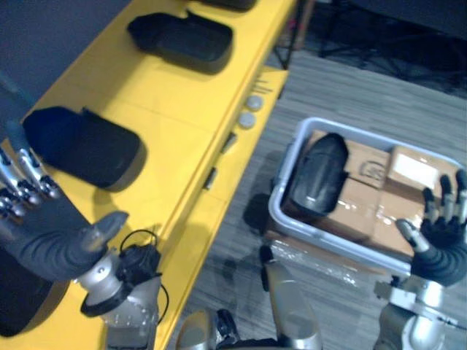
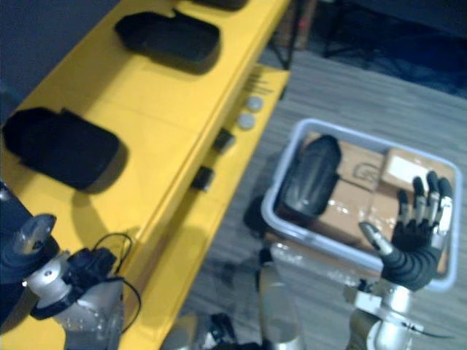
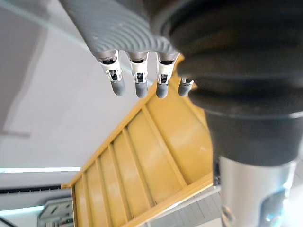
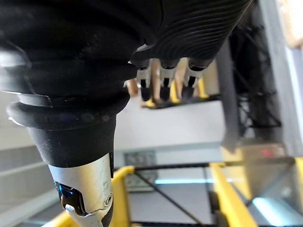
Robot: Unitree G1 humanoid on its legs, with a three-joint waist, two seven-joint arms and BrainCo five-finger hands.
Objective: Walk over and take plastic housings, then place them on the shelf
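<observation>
While the left hand point(image 1: 44, 233) and right hand point(image 1: 441, 230) both hung open and empty | at least three plastic housings point(image 1: 80, 146) point(image 1: 182, 40) already sat on the yellow shelf point(image 1: 182, 138) | one housing point(image 1: 317, 175) lay unpicked in the bin point(image 1: 279, 191) near the right hand | partway done, I'd guess

A bright yellow shelf point(image 1: 168, 102) is shown, dotted with black plastic housings point(image 1: 182, 38). Brown cardboard boxes point(image 1: 357, 208) are framed by a pale grey bin point(image 1: 350, 128). The floor point(image 1: 350, 87) is streaked grey.

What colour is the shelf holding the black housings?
The shelf is yellow, clearest in the left eye view.
</observation>
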